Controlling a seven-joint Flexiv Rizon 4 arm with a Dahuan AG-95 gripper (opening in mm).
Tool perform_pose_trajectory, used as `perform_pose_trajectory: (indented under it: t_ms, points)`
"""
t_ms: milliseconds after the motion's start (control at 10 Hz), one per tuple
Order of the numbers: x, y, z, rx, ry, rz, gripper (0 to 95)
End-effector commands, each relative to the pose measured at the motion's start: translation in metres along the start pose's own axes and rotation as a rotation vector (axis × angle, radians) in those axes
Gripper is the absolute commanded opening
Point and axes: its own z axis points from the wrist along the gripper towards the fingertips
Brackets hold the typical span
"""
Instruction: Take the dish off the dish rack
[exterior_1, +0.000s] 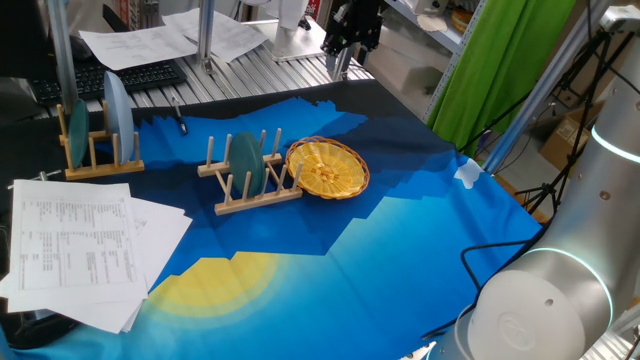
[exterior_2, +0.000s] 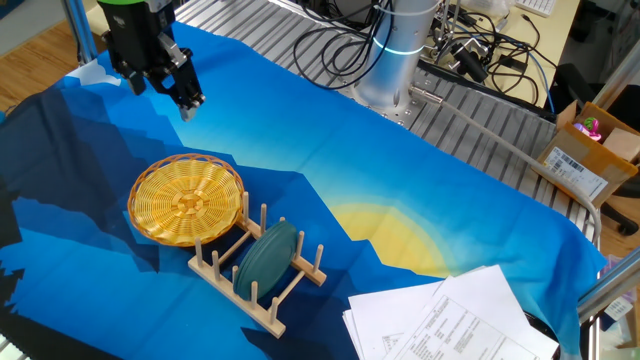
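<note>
The dish (exterior_1: 327, 167), a round yellow-orange wicker plate, lies nearly flat on the blue cloth, its rim against the right end of the dish rack (exterior_1: 262, 194). In the other fixed view the dish (exterior_2: 187, 199) is left of the rack (exterior_2: 262, 283). I cannot tell whether its rim rests on a rail. A dark green plate (exterior_1: 245, 158) stands upright between the pegs (exterior_2: 266, 258). My gripper (exterior_1: 338, 62) hangs high above the far table edge, well apart from the dish. It looks open and empty (exterior_2: 162, 92).
A second wooden rack with one green and one pale blue plate (exterior_1: 100, 135) stands at the far left. Loose papers (exterior_1: 80, 240) lie at the near left (exterior_2: 450, 320). A dark pen (exterior_1: 180, 120) lies on the cloth. A keyboard (exterior_1: 110, 78) and cables (exterior_2: 340, 40) sit beyond the cloth.
</note>
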Motion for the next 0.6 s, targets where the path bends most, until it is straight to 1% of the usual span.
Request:
perform_pose_trajectory:
  t_ms: [100,300,600]
  points:
    - [0.0002,0.0005,0.0005,0.001,-0.008,-0.009,76.0]
    - [0.0007,0.0019,0.0011,-0.001,-0.008,-0.007,76.0]
    - [0.0015,0.0043,0.0022,0.001,-0.007,0.019,76.0]
